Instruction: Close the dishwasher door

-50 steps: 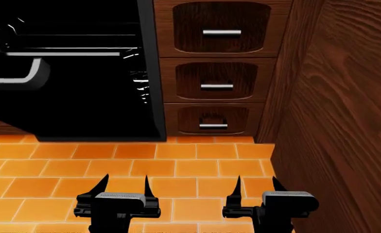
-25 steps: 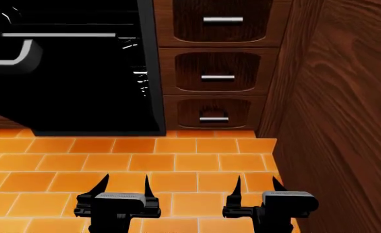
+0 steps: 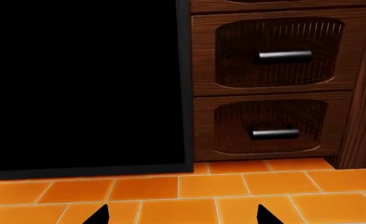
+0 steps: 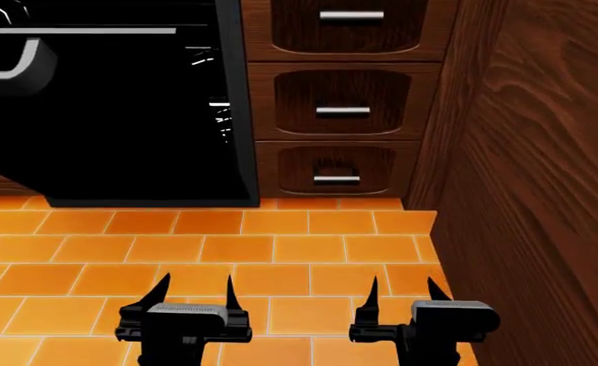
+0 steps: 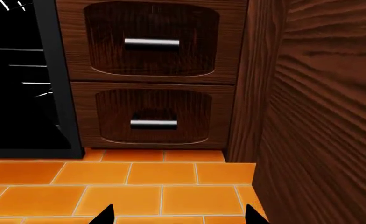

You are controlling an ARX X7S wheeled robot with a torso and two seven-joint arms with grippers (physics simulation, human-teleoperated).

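The dishwasher door [image 4: 106, 137] is a glossy black panel at the upper left of the head view, hanging open toward me, with its grey bar handle [image 4: 19, 65] near the frame's left edge. Thin white rack wires [image 4: 216, 114] glint at its right side. The door fills the left half of the left wrist view above the tiles as a black slab [image 3: 83, 84]. My left gripper [image 4: 195, 288] is open and empty over the orange tiles, well short of the door. My right gripper [image 4: 404, 288] is open and empty in front of the drawers. Both show only as fingertips in the wrist views [image 3: 181, 217] [image 5: 179, 215].
A stack of brown wooden drawers [image 4: 342, 110] with short silver handles stands right of the dishwasher. A tall wooden panel [image 4: 543, 191] runs close along my right gripper. The floor is orange tile [image 4: 278, 252].
The dishwasher door, handle and drawers have slid upward in the head view. Both grippers hold the same place in the frame and stay open.
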